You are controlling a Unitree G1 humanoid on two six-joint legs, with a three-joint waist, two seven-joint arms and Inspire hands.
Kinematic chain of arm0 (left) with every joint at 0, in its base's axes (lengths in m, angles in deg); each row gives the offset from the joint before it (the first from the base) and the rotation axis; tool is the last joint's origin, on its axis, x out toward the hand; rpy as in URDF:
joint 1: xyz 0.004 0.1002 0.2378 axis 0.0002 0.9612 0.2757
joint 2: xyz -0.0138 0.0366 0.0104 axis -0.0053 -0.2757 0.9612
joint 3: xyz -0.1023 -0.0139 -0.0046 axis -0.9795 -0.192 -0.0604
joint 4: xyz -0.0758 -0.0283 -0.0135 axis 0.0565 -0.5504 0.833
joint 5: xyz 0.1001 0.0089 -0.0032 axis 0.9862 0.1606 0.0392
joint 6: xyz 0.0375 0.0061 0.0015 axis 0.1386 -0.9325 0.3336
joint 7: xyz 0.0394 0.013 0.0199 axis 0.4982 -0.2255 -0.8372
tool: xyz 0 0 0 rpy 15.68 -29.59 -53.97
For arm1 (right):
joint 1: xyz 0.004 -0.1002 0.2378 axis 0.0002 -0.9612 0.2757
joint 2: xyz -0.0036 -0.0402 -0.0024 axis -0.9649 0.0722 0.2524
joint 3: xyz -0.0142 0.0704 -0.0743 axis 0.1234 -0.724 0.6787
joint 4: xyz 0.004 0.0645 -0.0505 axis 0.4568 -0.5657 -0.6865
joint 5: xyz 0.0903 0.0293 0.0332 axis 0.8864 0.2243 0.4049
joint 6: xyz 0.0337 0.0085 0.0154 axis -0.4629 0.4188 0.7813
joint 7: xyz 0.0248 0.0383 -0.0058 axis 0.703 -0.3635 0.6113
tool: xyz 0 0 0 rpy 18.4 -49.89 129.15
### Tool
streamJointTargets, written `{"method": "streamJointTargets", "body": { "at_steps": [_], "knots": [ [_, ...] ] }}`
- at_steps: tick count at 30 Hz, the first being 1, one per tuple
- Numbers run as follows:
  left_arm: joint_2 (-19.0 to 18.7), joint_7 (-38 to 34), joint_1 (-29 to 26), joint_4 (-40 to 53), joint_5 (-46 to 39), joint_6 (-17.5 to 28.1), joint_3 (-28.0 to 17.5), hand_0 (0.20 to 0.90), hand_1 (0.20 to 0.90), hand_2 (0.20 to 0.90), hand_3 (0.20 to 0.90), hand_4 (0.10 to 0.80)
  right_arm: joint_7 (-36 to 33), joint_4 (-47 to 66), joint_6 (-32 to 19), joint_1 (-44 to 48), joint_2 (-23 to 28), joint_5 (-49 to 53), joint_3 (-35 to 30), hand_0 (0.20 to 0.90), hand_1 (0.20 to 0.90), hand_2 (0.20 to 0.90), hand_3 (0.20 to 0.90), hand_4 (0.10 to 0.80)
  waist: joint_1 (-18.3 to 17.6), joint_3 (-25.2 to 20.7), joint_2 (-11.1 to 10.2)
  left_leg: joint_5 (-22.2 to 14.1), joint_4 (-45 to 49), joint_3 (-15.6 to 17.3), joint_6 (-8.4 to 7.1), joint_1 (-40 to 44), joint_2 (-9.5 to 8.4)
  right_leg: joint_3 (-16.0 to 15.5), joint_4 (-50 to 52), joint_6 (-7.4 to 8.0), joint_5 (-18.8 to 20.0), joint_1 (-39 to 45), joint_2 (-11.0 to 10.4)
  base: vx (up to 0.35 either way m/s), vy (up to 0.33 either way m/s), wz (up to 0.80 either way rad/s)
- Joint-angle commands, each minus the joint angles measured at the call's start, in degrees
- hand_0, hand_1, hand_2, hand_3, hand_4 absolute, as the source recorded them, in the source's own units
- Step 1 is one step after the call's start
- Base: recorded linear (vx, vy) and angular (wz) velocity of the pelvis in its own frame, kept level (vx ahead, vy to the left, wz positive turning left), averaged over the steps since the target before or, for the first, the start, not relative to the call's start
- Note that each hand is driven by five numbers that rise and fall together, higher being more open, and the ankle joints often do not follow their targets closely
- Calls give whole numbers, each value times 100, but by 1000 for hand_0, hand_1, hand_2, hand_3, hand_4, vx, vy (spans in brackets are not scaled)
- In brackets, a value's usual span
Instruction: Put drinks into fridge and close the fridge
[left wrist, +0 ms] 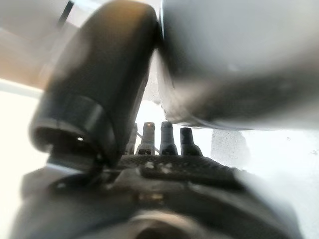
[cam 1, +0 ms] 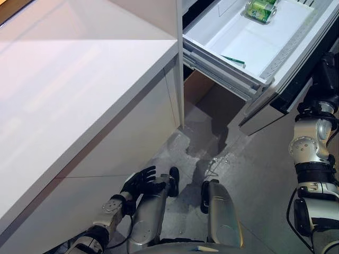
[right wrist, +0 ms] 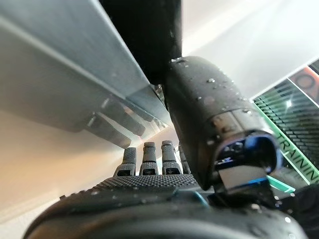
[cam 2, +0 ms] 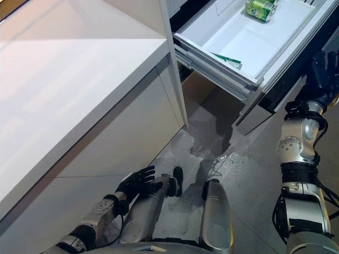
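Green cans [cam 1: 259,10] in open drawer [cam 1: 233,45]

We see a white counter [cam 1: 79,79] filling the nine o'clock side, over white cabinet panels [cam 1: 132,127], with wet grey floor [cam 1: 249,180] at five o'clock.

Right hand [right wrist: 164,199], fingers straight against fridge drawer front [right wrist: 60,74]

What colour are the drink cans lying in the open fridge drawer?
Green, best seen in the left eye view: drink cans in the fridge drawer.
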Motion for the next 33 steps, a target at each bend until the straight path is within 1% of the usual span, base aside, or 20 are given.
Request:
{"method": "streamJointTargets", "body": {
  "at_steps": [1, 5, 8, 13, 16, 19, 20, 21, 23, 29, 30, 31, 33],
  "knots": [
    [-204, -230, 577, -2, 10, -47, 34, 900, 900, 900, 900, 800, 960, 240, -34, 671, 233, -65, 633, 900, 900, 900, 900, 800, 310, -187, -52, -1104, 264, -98, 247, 421, -60, -83, -486, -324, 667, -50, 234, 0, 56, 12],
    [-219, -210, 637, 53, -36, -59, 1, 900, 900, 900, 900, 800, 1156, 304, -2, 962, 260, -392, 895, 900, 900, 900, 900, 800, 382, -185, -46, -1070, 265, -147, 224, 400, -94, -86, -461, -316, 680, -65, 232, 7, 56, 5],
    [-229, -167, 678, 160, -55, -83, 6, 900, 900, 900, 900, 800, 1354, 380, 148, 1216, 305, -481, 1135, 900, 900, 900, 900, 800, 443, -188, -51, -1033, 195, -191, 209, 440, -107, -103, -481, -305, 692, -33, 220, 13, 52, 0],
    [-266, -73, 721, 204, -84, -49, 114, 900, 900, 900, 900, 800, 1726, 313, 635, 1686, 346, -298, 1560, 900, 900, 900, 900, 800, 590, -235, -94, -942, -27, -297, 167, 598, -124, -165, -654, -252, 747, 161, 154, 49, 32, 10],
    [-298, -20, 720, 178, -64, -26, 173, 900, 900, 900, 900, 800, 1952, 136, 854, 1954, 351, -312, 1853, 900, 900, 900, 900, 800, 703, -264, -127, -851, -236, -394, 137, 726, -126, -228, -819, -203, 803, 315, 103, 55, 18, 14],
    [-338, -6, 719, 128, -40, -8, 241, 900, 900, 900, 900, 800, 2063, -28, 881, 2116, 356, -309, 2040, 900, 900, 900, 900, 800, 808, -293, -162, -732, -489, -490, 109, 855, -126, -305, -1029, -146, 878, 480, 53, 46, 12, 20],
    [-364, -8, 729, 103, -42, 2, 260, 900, 900, 900, 900, 800, 2022, -64, 897, 2173, 345, -325, 2089, 900, 900, 900, 900, 800, 852, -319, -177, -661, -654, -541, 90, 934, -116, -344, -1170, -106, 933, 568, 27, -45, 18, 25],
    [-380, -3, 728, 83, -43, 12, 265, 900, 900, 900, 900, 800, 2005, -104, 910, 2216, 332, -361, 2112, 900, 900, 900, 900, 800, 872, -318, -179, -471, -778, -532, 98, 920, -104, -423, -1306, -129, 1103, 577, 1, -47, 16, 28],
    [-408, -11, 734, 25, 0, 18, 257, 900, 900, 900, 900, 800, 1997, -208, 927, 2291, 297, -407, 2157, 900, 900, 900, 900, 800, 933, -352, -197, -380, -1007, -603, 79, 1043, -97, -483, -1526, -74, 1177, 717, -14, -15, 8, 26],
    [-471, -25, 845, -210, 191, 60, 123, 900, 900, 900, 900, 800, 1903, -427, 950, 2180, 329, -494, 2113, 900, 900, 900, 900, 800, 1029, -530, -281, -188, -1571, -738, 18, 1425, -70, -647, -2230, 72, 1387, 1200, -11, 55, -8, 21],
    [-479, -28, 862, -235, 215, 71, 105, 900, 900, 900, 900, 800, 1880, -453, 931, 2152, 336, -493, 2093, 900, 900, 900, 900, 800, 1035, -551, -289, -171, -1617, -747, 14, 1461, -63, -657, -2293, 86, 1411, 1243, -6, 74, -29, 18],
    [-525, 3, 912, -287, 285, 70, 47, 900, 900, 900, 900, 800, 1785, -482, 865, 2063, 348, -499, 2035, 900, 900, 900, 900, 800, 1039, -646, -315, -126, -1798, -764, 3, 1600, -50, -678, -2515, 132, 1477, 1385, 17, 58, -23, 16],
    [-544, 19, 935, -297, 316, 62, 22, 900, 900, 900, 900, 800, 1734, -475, 859, 2018, 351, -490, 2003, 900, 900, 900, 900, 800, 1035, -683, -325, -105, -1872, -762, -3, 1660, -43, -688, -2616, 153, 1516, 1449, 28, 46, -19, 11]
  ]
}}
